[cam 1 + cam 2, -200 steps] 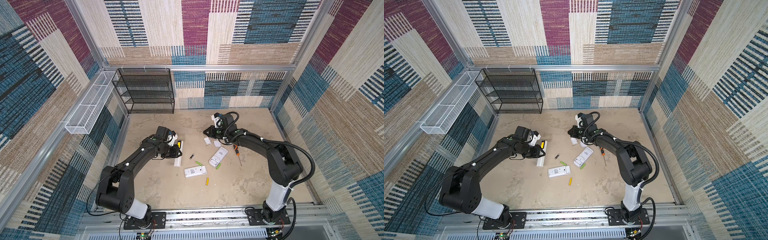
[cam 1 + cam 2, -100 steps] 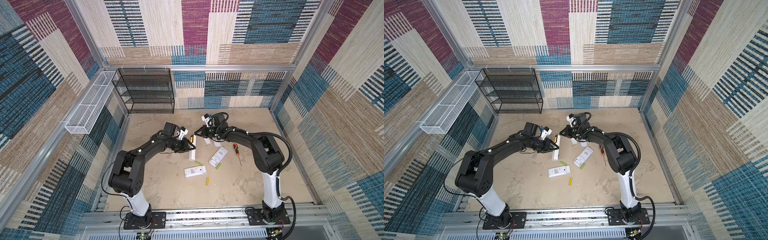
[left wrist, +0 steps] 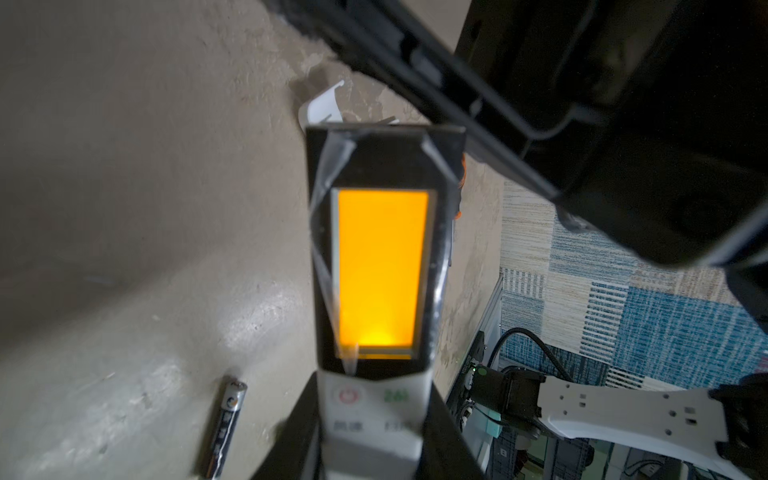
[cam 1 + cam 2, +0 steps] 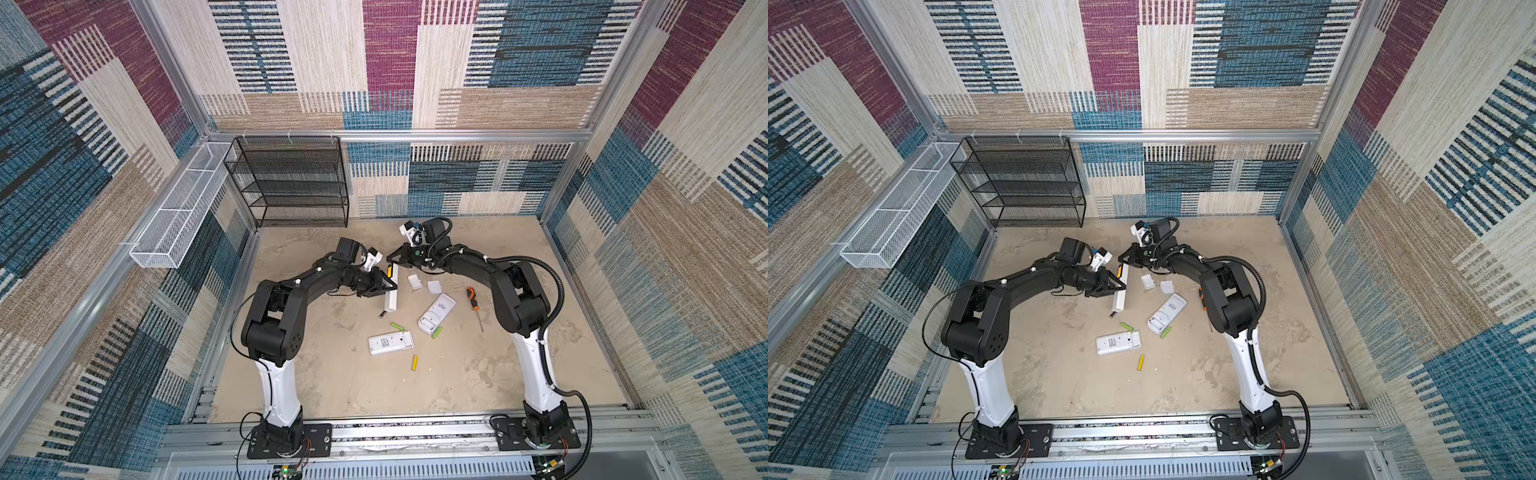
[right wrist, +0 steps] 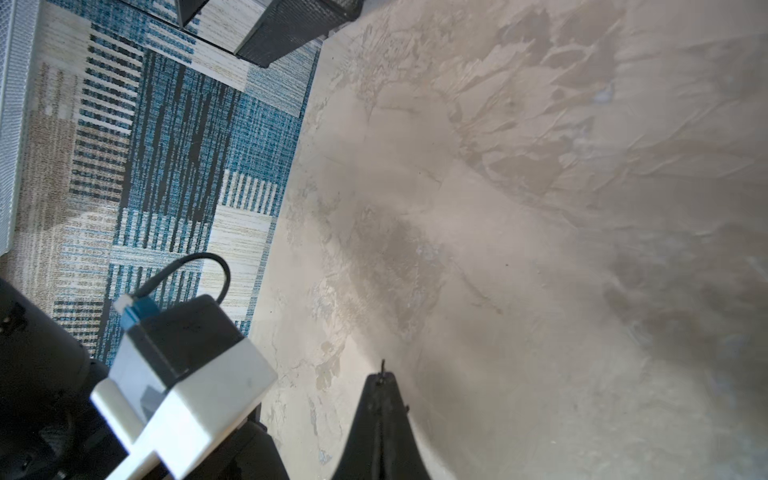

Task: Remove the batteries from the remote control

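Orange light glows from the screen of the long white remote [image 3: 382,270], which the left gripper [image 3: 370,444] pinches across its buttons, just below the screen, over the middle of the tabletop [image 4: 332,386] toward its back edge. I take the lit screen to mean at least one cell sits inside, so the job looks mostly done but not finished. The right gripper [image 4: 394,260] hangs at the remote's screen end, fingers pressed together with nothing between them; whether it touches the remote I cannot tell. Two other remotes [image 4: 390,344] lie flat nearer the front edge, backs up, and seem emptied. Their loose covers [image 4: 414,281] rest toward the back edge. The freed batteries are scattered: green batteries [image 4: 397,327] beside the flat remotes, a yellow battery [image 4: 414,362] nearest the front edge, and a black battery [image 3: 226,424] just beside the held remote. A screwdriver [image 4: 471,296] lies toward the right edge. Only the left wrist view shows the glowing screen and the grip up close. Both top views give the whole spread. The right wrist view shows just closed fingertips over bare tabletop, no remote.
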